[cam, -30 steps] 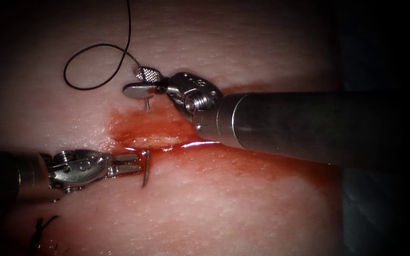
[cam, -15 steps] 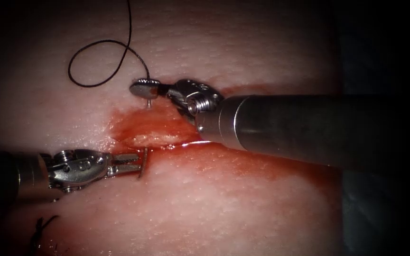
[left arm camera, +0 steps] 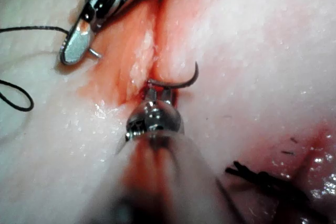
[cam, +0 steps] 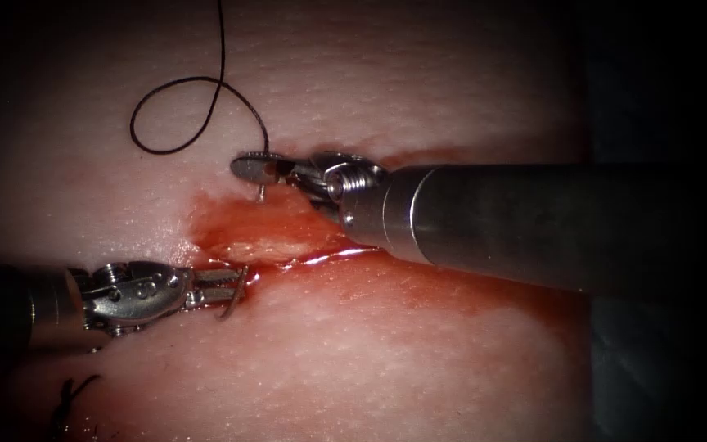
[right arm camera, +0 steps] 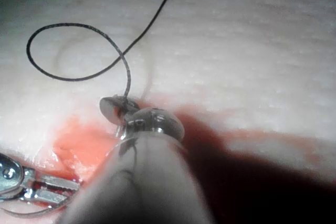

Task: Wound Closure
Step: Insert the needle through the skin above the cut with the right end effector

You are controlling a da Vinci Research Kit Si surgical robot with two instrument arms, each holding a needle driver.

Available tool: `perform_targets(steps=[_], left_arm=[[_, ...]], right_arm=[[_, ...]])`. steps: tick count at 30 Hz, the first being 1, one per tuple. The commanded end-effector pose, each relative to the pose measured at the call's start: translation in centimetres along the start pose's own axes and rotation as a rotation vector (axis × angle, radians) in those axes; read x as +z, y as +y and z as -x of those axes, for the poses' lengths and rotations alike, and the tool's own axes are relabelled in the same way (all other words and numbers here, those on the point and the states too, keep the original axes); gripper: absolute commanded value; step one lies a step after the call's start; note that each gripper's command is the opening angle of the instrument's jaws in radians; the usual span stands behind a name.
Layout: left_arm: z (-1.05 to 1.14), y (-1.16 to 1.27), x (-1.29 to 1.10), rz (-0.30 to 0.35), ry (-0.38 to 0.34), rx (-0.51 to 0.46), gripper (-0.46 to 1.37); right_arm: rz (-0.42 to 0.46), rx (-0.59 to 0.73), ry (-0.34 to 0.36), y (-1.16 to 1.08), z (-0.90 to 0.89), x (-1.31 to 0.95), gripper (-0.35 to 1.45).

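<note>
Across the red-stained cut (cam: 276, 245) in the pale tissue (cam: 419, 360), the curved steel needle (cam: 235, 296) sits with its tip out below, jaws of the left arm's tool (cam: 227, 288) open near that tip. Its tail, trailing black looped thread (cam: 182, 115), is clamped by the right arm's tool (cam: 255, 168). Over the last second the exposed tip has shortened. I judge a needle-passing step; a firm, along-the-curve grip matters now.

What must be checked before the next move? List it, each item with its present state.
1. Right claw shut on the needle near its tail end: ok.
2. Left claw shut on the needle near its tip: not yet.
3. Needle's middle buried in the tissue between the two claws: ok.
4. Thread lying in a loose loop, free of knots: ok.
5. How deep the needle runs beneath the cut: cannot tell.
</note>
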Motion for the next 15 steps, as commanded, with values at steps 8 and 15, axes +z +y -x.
perform_targets(steps=[8, 15], left_arm=[[-0.01, 0.0, -0.01, -0.002, 0.0, -0.001, 0.02], [-0.01, 0.01, -0.01, -0.003, 0.0, -0.002, 0.02]], right_arm=[[0.0, -0.003, -0.01, 0.08, 0.11, 0.01, -0.35], [0.007, -0.001, -0.022, 0.09, 0.15, 0.02, -0.35]])
